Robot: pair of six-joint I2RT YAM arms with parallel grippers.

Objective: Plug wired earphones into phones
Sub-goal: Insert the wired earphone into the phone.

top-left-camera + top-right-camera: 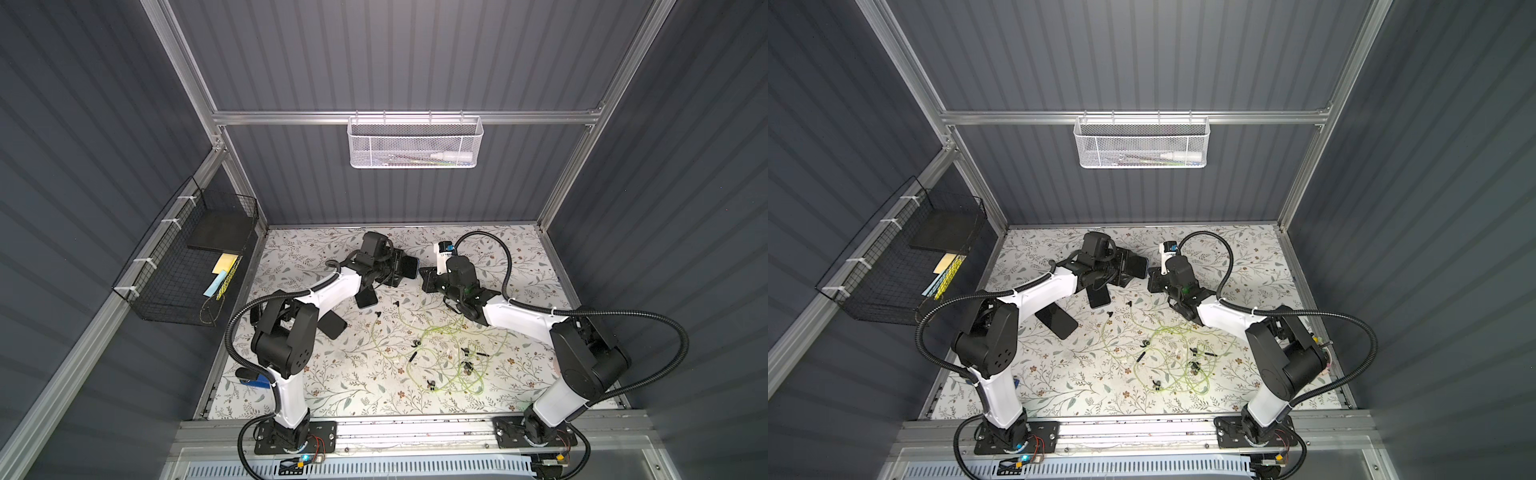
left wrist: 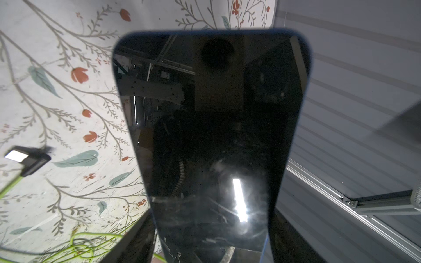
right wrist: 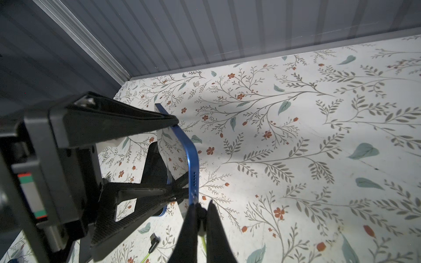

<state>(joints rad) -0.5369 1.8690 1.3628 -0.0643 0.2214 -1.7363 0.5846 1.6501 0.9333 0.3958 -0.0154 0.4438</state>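
1. Right wrist view, up close: the right gripper (image 3: 201,207) has its jaws pressed together on a small black plug (image 3: 201,216), with the yellow-green cord (image 3: 203,239) trailing out between the fingers.
2. The plug's tip meets the bottom edge of the blue-edged phone (image 3: 192,164), just past the row of little holes. I cannot tell whether it is seated in the port.
3. The left gripper (image 3: 178,157) clamps that phone across its long sides, one black finger on each side, so the jaws stand wide with the phone filling the gap.
4. In both top views the blue-edged phone (image 1: 409,267) (image 1: 1138,266) is held up off the floral table (image 1: 519,266) at the far centre, its free end pointing right towards the right gripper (image 1: 428,280).
5. From the left wrist, its glossy black screen (image 2: 211,136) has rounded corners, smudges and a bright strip of reflected light.
6. The two other phones (image 1: 368,297) (image 1: 332,324), flat and dark, lie on the table left of centre, nearer than the held one.
7. The remaining earphones (image 1: 449,357) sprawl in a pale green tangle right of centre, dotted with black buds and plugs, well apart from both grippers.
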